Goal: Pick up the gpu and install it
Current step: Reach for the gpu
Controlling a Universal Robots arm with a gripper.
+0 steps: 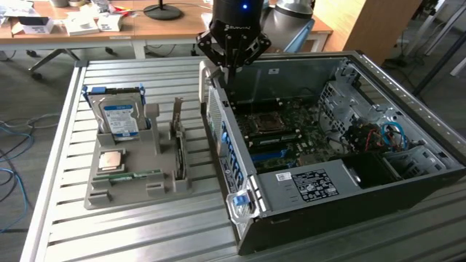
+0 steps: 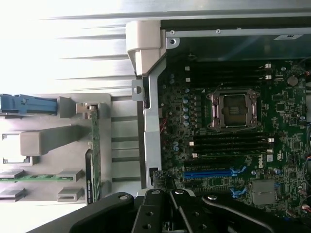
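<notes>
The gpu (image 1: 177, 143) stands edge-on in a slot of the grey holder (image 1: 124, 196), on the exterior view's left of the open computer case (image 1: 313, 218). In the wrist view the gpu (image 2: 94, 145) is a thin greenish edge with a metal bracket at one end. My black gripper (image 1: 228, 70) hangs above the case's rear wall, up and away from the gpu. The gripper (image 2: 166, 193) is shut with nothing in it. Below it lies the motherboard (image 2: 233, 145) with a blue card slot (image 2: 209, 172).
The holder also carries a hard drive with a blue-white label (image 1: 120, 117), a processor chip (image 1: 111, 159) and a green memory stick (image 1: 135, 176). All stand on a slatted metal table (image 1: 131, 234). A desk with boxes and a lamp base (image 1: 161, 11) stands behind.
</notes>
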